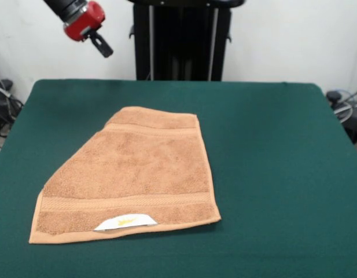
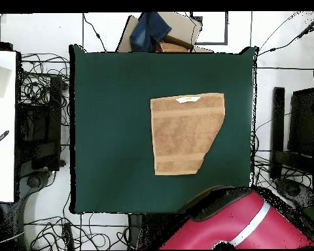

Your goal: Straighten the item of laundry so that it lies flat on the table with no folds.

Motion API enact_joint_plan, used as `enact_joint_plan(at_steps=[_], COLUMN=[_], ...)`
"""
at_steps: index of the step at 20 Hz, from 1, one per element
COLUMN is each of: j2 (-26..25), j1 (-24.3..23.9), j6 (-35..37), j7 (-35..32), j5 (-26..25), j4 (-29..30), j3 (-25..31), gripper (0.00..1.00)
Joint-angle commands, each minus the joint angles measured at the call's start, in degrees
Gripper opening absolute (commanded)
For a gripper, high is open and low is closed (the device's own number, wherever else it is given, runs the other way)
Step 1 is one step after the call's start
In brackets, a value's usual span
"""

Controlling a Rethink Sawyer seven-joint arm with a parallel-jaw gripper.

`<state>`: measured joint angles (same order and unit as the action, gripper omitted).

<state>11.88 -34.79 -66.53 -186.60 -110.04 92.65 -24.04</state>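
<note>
Lying on the table point(image 1: 271, 139), towel point(image 1: 137, 168) has 1 corner folded.

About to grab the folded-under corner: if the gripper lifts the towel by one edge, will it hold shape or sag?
The towel is probably floppy: soft terry, one corner already folded, so it should drape. It looks light, so it likely drags across the green felt-like table rather than sliding freely. The gripper is raised clear.
</note>
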Motion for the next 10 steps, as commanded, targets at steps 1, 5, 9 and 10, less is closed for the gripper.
enact_joint_plan(at_steps=[1,5,9,10], j2=[-1.61,-2.39,-2.55,-2.71], j1=[1.90,2.78,4.63,4.96], j6=[2.36,4.88,5.33,5.04], j7=[5.41,5.73,4.43,3.84], j5=[3.03,3.19,2.24,1.80], j4=[-0.71,-0.98,-1.72,-2.04], j3=[10.19,10.17,10.00,9.96], gripper=[0.00,0.00,0.00,0.00])
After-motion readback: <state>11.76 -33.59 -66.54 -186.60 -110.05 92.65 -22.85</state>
